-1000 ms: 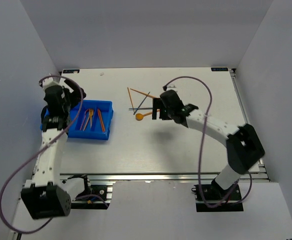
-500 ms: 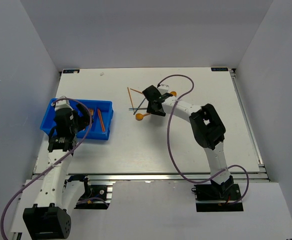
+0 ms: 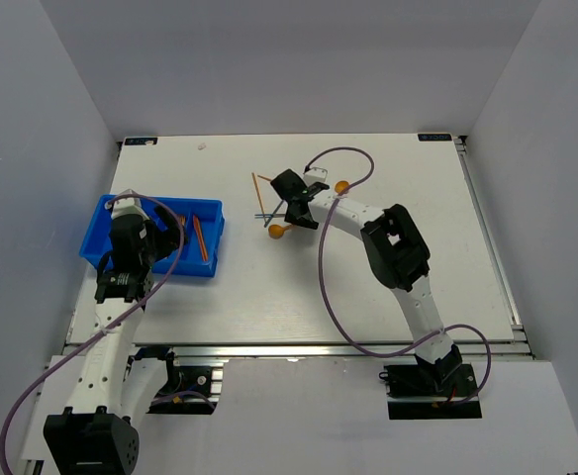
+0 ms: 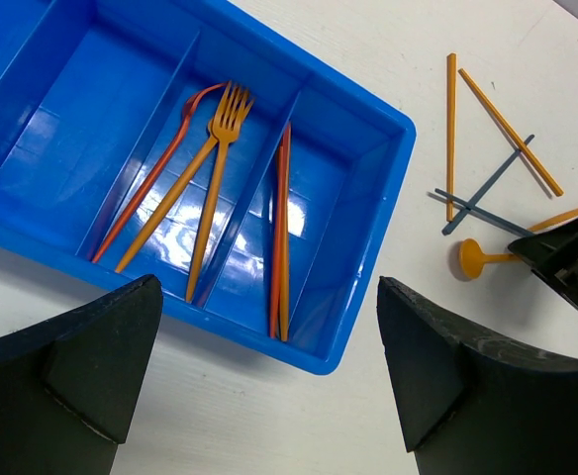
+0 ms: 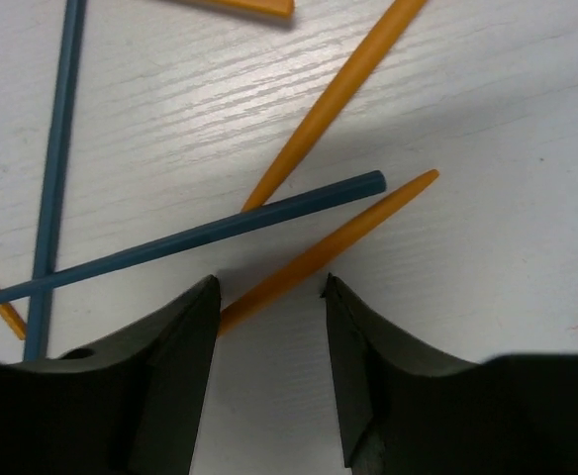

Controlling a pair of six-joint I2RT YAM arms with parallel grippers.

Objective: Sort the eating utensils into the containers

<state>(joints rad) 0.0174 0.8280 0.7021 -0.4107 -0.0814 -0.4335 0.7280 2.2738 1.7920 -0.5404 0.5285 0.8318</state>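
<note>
Low over the loose pile at mid-table: R gripper [image 5: 269,292], jaws part-open, straddling a tapered orange handle [image 5: 368,213] w/ a gap each side, not pinched. Just beyond the fingertips, a dk-blue stick [image 5: 220,233], its end near the handle's tip; a 2nd dk-blue stick [image 5: 56,148] crossing it at L of the wrist view; a plain orange stick [image 5: 338,94] slanting off behind. Further out, in top view, an orange spoon bowl [image 3: 276,231] just beside the gripper on its near side, another round orange end [image 3: 341,185] at the arm's far side, all on the white table [image 3: 368,287]. Well apart, at table's L: L gripper [image 4: 269,297], spread wide, holding nothing, hanging above the blue bin [image 4: 343,297]. In the compartment nearest the pile, paired sticks [image 4: 281,228], orange, side by side & touching, lengthwise. Next compartment over: two orange forks [image 4: 225,109], heads overlapping, handles splayed, plus a curved red-orange utensil [image 4: 150,178] alongside, type unclear. Further compartments to L running out of the wrist frame.
</note>
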